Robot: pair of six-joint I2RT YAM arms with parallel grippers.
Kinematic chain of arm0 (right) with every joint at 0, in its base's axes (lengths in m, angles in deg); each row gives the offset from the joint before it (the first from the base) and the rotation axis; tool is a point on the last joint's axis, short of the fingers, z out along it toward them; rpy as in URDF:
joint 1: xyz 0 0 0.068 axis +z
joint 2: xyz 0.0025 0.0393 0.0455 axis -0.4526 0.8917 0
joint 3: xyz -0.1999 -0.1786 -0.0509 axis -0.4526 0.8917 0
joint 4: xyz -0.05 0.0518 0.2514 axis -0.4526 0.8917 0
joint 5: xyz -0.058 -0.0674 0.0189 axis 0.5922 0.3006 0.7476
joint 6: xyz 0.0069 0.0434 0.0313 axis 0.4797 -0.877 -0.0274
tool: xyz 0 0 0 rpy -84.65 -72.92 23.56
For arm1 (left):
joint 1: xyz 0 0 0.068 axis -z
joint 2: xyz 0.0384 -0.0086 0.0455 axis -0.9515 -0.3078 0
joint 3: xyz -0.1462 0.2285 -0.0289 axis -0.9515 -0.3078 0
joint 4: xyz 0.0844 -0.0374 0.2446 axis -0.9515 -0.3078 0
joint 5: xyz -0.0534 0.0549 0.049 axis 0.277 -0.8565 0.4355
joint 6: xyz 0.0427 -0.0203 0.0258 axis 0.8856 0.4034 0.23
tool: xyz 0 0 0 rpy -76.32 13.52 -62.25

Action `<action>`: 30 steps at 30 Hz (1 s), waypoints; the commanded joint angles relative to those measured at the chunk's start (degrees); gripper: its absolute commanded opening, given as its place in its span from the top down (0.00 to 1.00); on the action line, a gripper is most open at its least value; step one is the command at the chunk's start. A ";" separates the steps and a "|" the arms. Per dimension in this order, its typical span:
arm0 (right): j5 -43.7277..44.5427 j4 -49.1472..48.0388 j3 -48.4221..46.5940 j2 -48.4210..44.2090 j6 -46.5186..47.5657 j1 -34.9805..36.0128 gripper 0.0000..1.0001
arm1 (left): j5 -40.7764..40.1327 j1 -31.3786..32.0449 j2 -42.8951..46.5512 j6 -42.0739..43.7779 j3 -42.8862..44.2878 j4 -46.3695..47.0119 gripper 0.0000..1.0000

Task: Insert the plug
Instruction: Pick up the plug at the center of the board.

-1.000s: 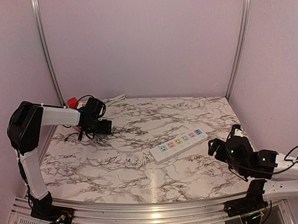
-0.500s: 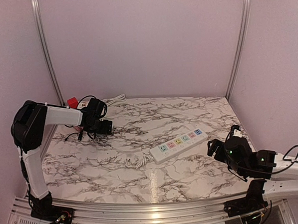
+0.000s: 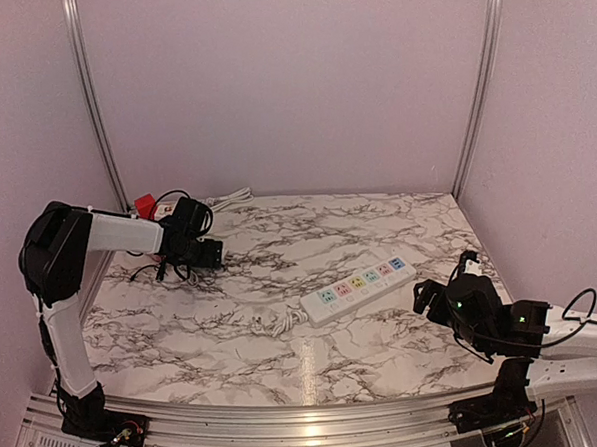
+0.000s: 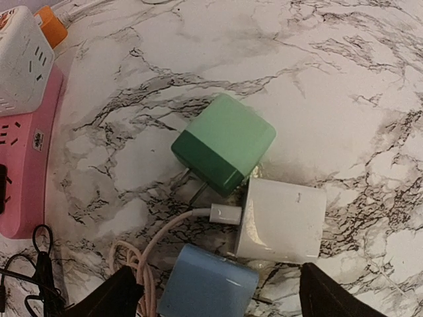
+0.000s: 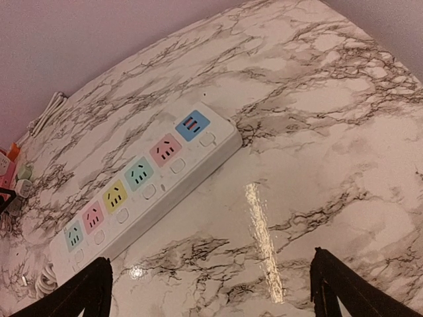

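While the left gripper (image 4: pixel 218 297) hangs over the table's (image 3: pixel 378 219) 10 o'clock corner, I see its jaws spread wide with nothing in them. Reading its wrist view from the left, a pink socket block (image 4: pixel 26 152) lies at 9 o'clock. A white socket cube (image 4: pixel 20 59) and an orange piece (image 4: pixel 51 26) sit above it toward 11 o'clock, and thin black wire (image 4: pixel 45 281) is at 8 o'clock.

Mid-frame lies the green plug (image 4: pixel 223 142), a rounded cube on its side. Most of its body is mint, with a darker green band at its 7 o'clock end, where a dark prong pokes out. At its 5 o'clock sits the white plug (image 4: pixel 281 221), a glossy rounded square just beside it; I cannot tell whether they touch. A white cable (image 4: pixel 223 214) enters the white plug's 9 o'clock face. The blue plug (image 4: pixel 208 287) lies at the frame's 6 o'clock, between the fingertips (image 4: pixel 122 294) but clear of both.

Farther right, past the table's middle toward 3 o'clock, the white power strip (image 5: pixel 142 181) lies flat at a slant. Its six sockets run teal, pink, yellow, teal, pink, blue from near end to far, each with a button beside it. The right gripper (image 5: pixel 211 290) sits at the table's 4 o'clock edge, jaws fully apart over marble, holding nothing.
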 commanded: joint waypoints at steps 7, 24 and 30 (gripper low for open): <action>-0.29 -1.14 -0.08 -0.28 -0.56 -0.39 0.01 | -0.56 -0.03 -0.38 1.61 0.29 0.96 0.16; -0.29 -1.27 -0.15 -0.58 -0.43 -0.41 0.01 | -0.15 -0.03 -2.36 0.95 1.16 -2.06 0.43; -0.30 -1.46 -0.55 -0.25 -0.13 -0.37 0.02 | 0.76 -0.08 -2.45 0.71 0.50 -2.06 0.53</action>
